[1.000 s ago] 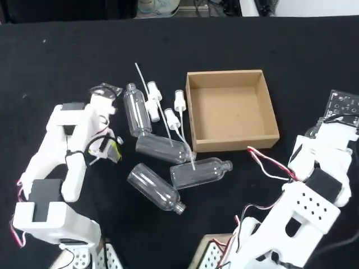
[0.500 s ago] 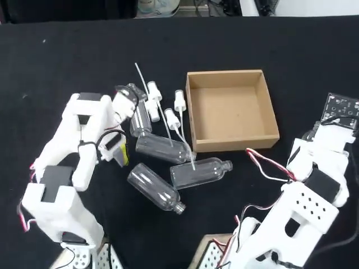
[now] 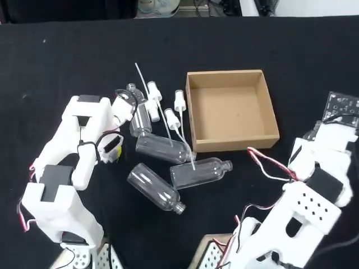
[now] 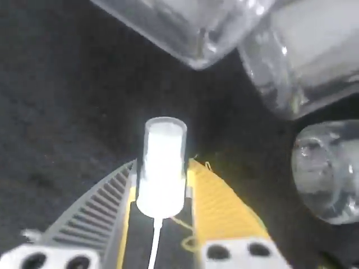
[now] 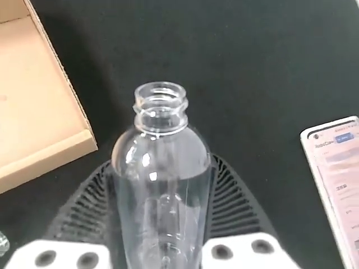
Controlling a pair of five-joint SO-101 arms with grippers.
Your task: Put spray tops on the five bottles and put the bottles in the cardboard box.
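Observation:
My left gripper is shut on a white spray top between its yellow-taped fingers, tube pointing back toward the wrist. In the high view that gripper hangs just left of the lying clear bottles. Loose spray tops lie between them and the cardboard box. My right gripper is shut on an open-necked clear bottle, held right of the box.
A phone lies on the black cloth right of the held bottle. The box interior is bare. The right arm stands at the front right.
My left arm stayed by the bottle cluster, and its open gripper has just closed on the spray top. The right arm stayed nearly still.

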